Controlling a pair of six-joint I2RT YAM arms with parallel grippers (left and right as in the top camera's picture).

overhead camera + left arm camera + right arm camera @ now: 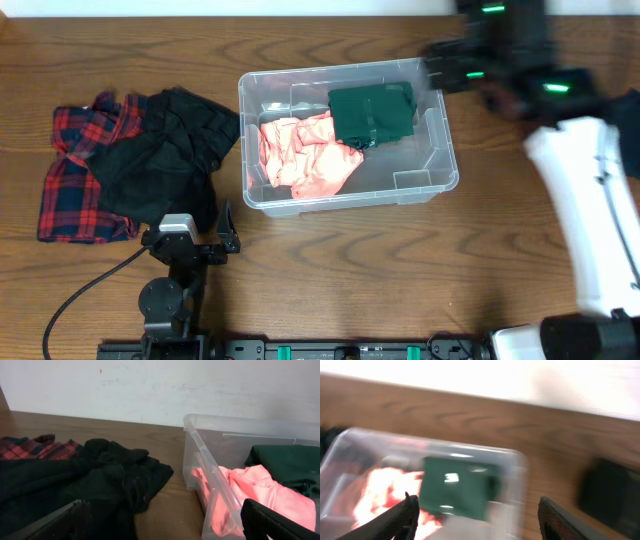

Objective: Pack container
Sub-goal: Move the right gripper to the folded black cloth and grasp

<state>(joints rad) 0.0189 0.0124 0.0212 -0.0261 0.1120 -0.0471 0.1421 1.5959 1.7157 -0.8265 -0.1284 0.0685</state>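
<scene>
container [350, 199] holds pink cloth [305, 155] and green cloth [372, 112]. black garment [165, 150] and plaid shirt [70, 200] lie beside it on table [400, 270]. left gripper [161, 510] jaws apart, empty; right gripper [477, 505] too.

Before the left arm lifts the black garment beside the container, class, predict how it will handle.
Crumpled in soft folds, the black garment probably droops floppily when pinched. It overlaps the red plaid shirt, which may drag along. Being cloth, likely light.

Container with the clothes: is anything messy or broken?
Nothing is broken or spilled. The pink garment lies crumpled in the container, beside a folded green garment. A black garment and plaid shirt sit heaped outside, to its left.
</scene>
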